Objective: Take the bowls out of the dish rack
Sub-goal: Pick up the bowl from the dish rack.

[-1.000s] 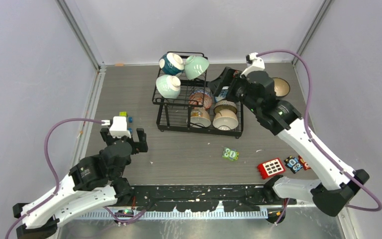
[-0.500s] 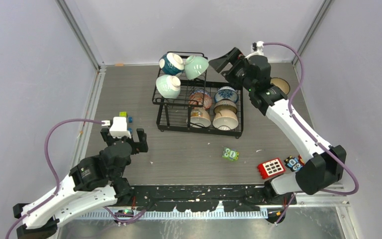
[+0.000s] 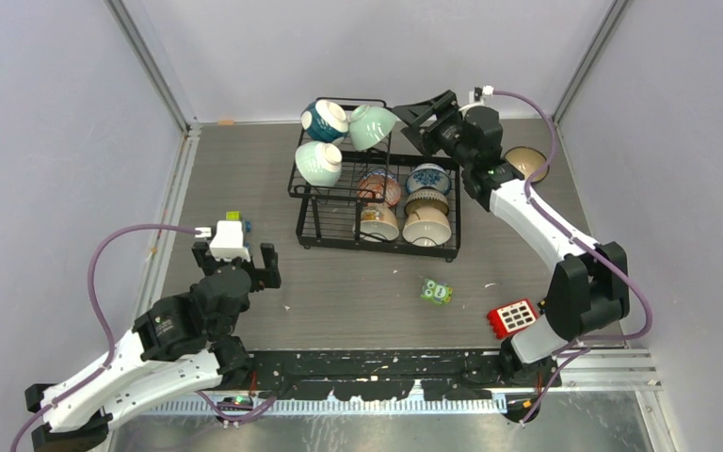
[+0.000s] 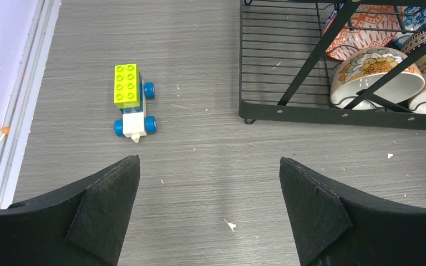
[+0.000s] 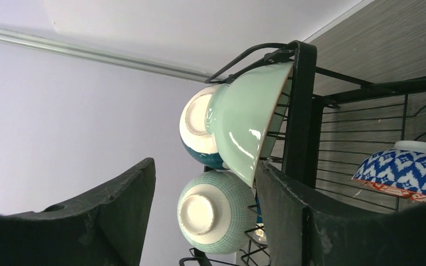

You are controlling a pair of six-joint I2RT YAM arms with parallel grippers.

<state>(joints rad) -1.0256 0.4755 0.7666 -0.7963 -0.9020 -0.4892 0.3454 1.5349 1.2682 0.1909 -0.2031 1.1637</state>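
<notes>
Right gripper (image 3: pixel 416 115) is up at the dish rack's (image 5: pixel 302 100) upper basket, jaws partly open, nothing clamped yet. Straight ahead of it the mint green bowl (image 5: pixel 244 122) stands on edge, its rim right by one fingertip, the other finger well clear. Glazed ceramic, I'd say: stiff, slick and quick to chip if knocked. The best hold looks like a pinch across the thin rim wall. A dark teal bowl (image 5: pixel 205 158) sits just beyond it. Left gripper (image 4: pixel 209 160) hovers over the worktop (image 4: pixel 199 55), wide open and empty.
</notes>
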